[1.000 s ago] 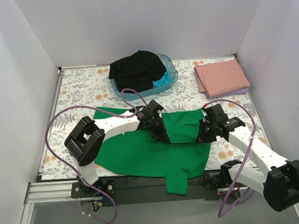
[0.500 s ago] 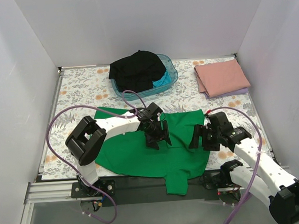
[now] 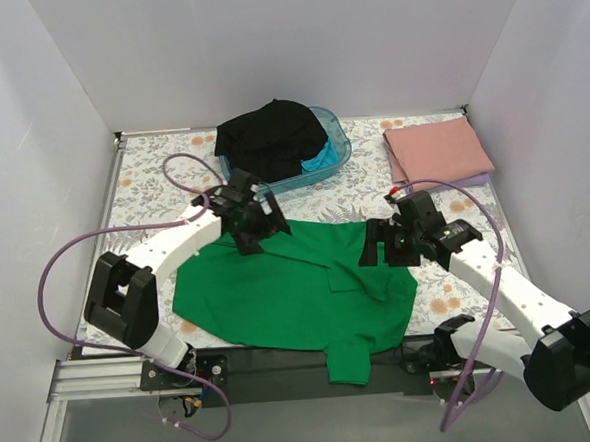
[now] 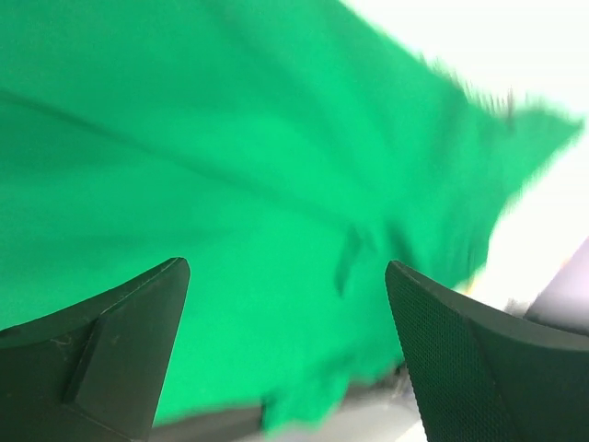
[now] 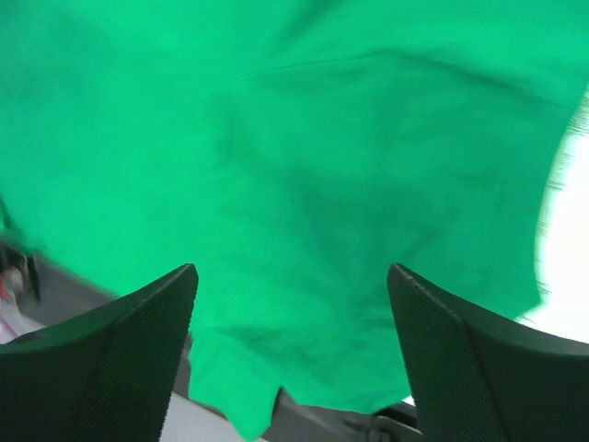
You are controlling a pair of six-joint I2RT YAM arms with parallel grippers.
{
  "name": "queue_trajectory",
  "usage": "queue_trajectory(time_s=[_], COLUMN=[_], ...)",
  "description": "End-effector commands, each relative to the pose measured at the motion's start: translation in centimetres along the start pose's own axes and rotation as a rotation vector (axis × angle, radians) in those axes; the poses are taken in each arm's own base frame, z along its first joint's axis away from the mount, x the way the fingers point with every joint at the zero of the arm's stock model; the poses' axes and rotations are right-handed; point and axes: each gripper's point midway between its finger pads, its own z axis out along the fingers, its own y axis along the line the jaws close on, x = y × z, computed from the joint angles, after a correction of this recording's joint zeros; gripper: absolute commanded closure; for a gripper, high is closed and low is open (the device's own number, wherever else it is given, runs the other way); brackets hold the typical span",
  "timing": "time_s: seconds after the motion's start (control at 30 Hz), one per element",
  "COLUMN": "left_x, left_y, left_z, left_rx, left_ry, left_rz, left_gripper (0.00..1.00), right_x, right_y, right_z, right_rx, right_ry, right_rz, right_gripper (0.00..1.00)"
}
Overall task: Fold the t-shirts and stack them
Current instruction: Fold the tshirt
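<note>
The green t-shirt point(image 3: 290, 296) lies spread near the front of the counter point(image 3: 163, 189), long axis left to right, the left claw point(image 3: 259, 230) open and empty over its far-left corner, the right claw point(image 3: 382, 251) open and empty over its right end.

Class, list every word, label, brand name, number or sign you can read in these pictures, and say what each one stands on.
No readable text in any view.
green t-shirt: plain, no print or tag showing.
pink t-shirt and black t-shirt: plain.
table cover: flower pattern only, no letters.
blue tub: no marking visible.
left arm and right arm: any marking is too small to read.
</note>
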Motion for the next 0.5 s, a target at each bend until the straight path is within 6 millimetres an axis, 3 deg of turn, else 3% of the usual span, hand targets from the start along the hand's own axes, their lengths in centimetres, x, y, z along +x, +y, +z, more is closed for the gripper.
queue_trajectory(time_s=[0.0, 0.03, 0.07, 0.2, 0.33, 0.47], left_x=[-4.7, -5.2, -6.7, -6.9, -6.7, -6.0], left_y=[5.8, 6.8, 8.2, 13.5, 15.6, 15.7], left_z=[-0.4, -0.1, 0.0, 0.4, -1.1, -3.0], left_rx=[-0.102, -0.111, -0.118, -0.196, -0.239, -0.232], left_ry=[-0.119, -0.120, -0.146, -0.128, -0.200, -0.233], left_rz=[-0.124, -0.148, -0.192, -0.322, -0.408, -0.432], left_gripper=[0.12, 0.12, 0.12, 0.12, 0.11, 0.09], right_x=[-0.5, 1.1, 1.7, 4.0, 3.5, 3.5], right_y=[5.6, 7.2, 7.3, 7.3, 7.7, 6.8], right_z=[-1.3, -1.1, -0.1, 3.1, 5.6, 7.9], right_rx=[-0.152, -0.172, -0.146, -0.048, 0.066, 0.157], right_ry=[-0.088, -0.062, -0.029, 0.080, 0.084, 0.115], right_rz=[-0.231, -0.317, -0.338, -0.367, -0.422, -0.429], right_gripper=[0.07, 0.06, 0.05, 0.11, 0.17, 0.27])
